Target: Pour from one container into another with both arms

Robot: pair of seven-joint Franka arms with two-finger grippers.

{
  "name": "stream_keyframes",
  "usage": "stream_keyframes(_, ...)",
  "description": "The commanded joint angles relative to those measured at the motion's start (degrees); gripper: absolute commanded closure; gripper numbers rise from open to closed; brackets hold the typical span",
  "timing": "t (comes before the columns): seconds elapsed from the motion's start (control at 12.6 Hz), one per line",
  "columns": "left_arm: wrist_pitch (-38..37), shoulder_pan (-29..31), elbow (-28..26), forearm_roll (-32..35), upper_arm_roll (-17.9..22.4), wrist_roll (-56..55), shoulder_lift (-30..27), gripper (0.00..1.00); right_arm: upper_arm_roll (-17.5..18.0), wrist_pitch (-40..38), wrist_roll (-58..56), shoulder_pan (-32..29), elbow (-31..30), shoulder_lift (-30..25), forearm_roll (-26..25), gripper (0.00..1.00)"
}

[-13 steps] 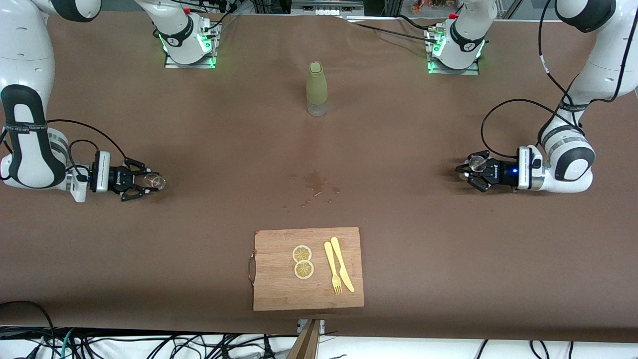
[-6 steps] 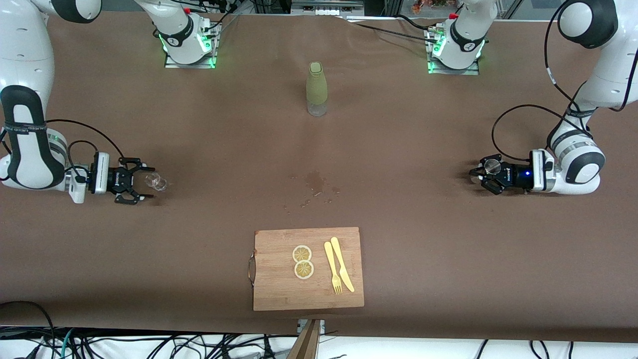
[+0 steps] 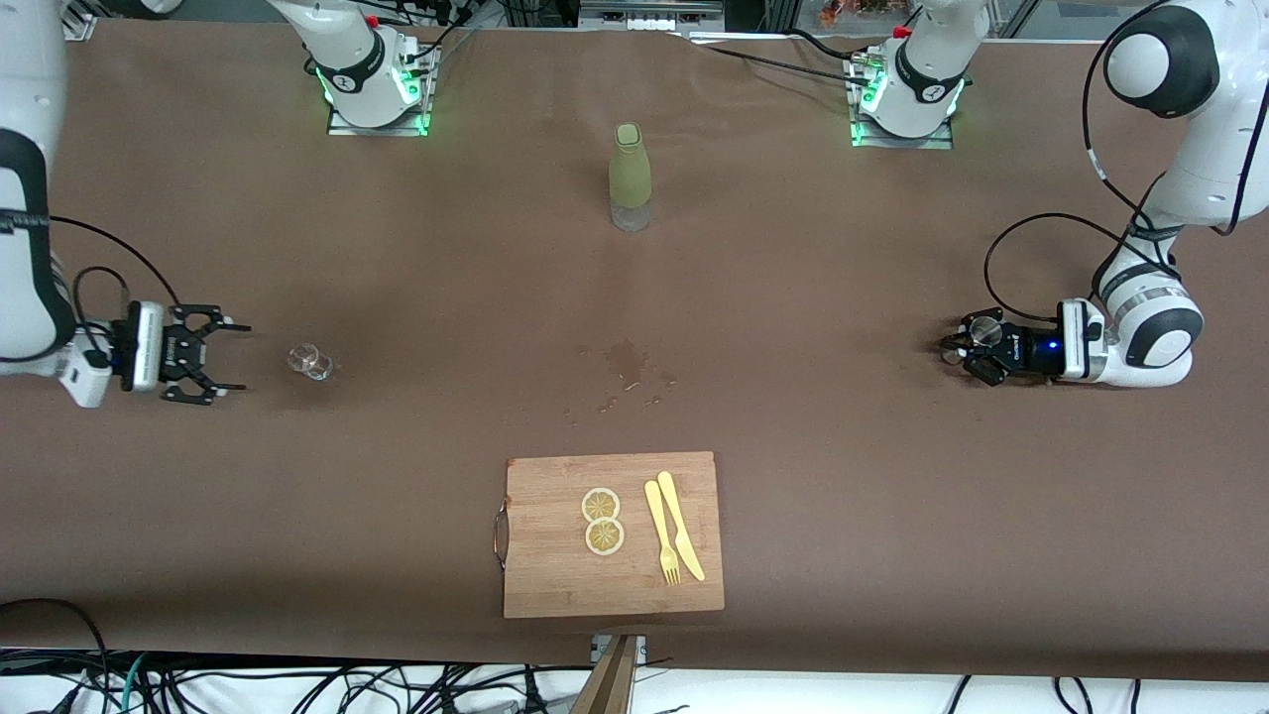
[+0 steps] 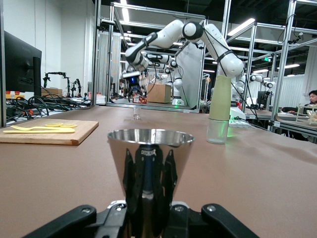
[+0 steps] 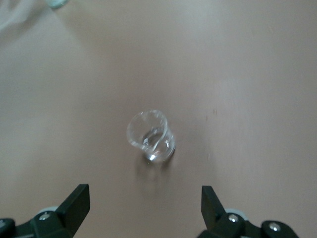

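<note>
1. Right gripper (image 3: 223,362) at the right arm's end of the table, low over the cloth, jaws spread wide, holding nothing. My read: it has let go and the arm sits clear of the glass so it can't knock it.
2. Small clear glass (image 3: 310,362) stands upright on the table (image 3: 843,476), just beside that gripper, apart from the fingertips (image 5: 79,198). The right wrist view shows it centred between them, not touched. Whether any liquid is in it, I cannot tell.
3. Mid-table: green bottle (image 3: 631,177) upright, nearer the arm bases, cap on, untouched. Wet spots (image 3: 627,369) on the cloth between bottle and board; likely a spill.
4. Cutting board (image 3: 613,534) nearest the front camera, carrying lemon slices (image 3: 602,521), fork (image 3: 662,545) and knife (image 3: 682,526). Not part of the pour, I'd say; just parked there.
5. Left gripper (image 3: 960,347) at the left arm's end, low at the table, jaws pinching a metal cup (image 4: 150,163). Cup upright, mouth up, so nothing tips out.
6. Count: two arms, two pouring vessels (one glass, one metal cup), one bottle, one board, two lemon slices, one fork, one knife.
7. Judgement: pour looks done, vessels being put down at opposite ends.
</note>
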Motion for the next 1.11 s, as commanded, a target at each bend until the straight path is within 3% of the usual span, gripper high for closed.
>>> stream_keyframes(0.0, -1.8, 0.7, 2.1, 1.8, 0.1, 1.9, 1.3, 1.00, 0.3, 2.1, 19.8, 5.0, -5.0, -12.2, -10.9, 0.00)
stream_keyframes(0.24, -1.6, 0.8, 2.1, 1.9, 0.1, 2.8, 1.9, 1.00, 1.8, 2.0, 48.2, 11.8, -5.1, -20.1, -25.3, 0.00)
stream_keyframes(0.48, -1.6, 1.0, 2.1, 1.9, 0.1, 3.6, 2.1, 1.00, 9.8, -0.9, 70.8, 12.3, -5.0, -24.1, -34.9, 0.00)
stream_keyframes(0.71, -1.5, 1.1, 2.1, 1.9, 0.1, 4.8, 2.5, 1.00, 14.6, -4.5, 88.3, 12.3, -4.9, -26.9, -35.8, 0.00)
stream_keyframes(1.03, -1.4, 1.0, 2.1, 1.9, 0.8, 5.7, 2.7, 0.97, 15.4, -10.5, 104.4, 12.7, -4.4, -31.0, -36.2, 0.00)
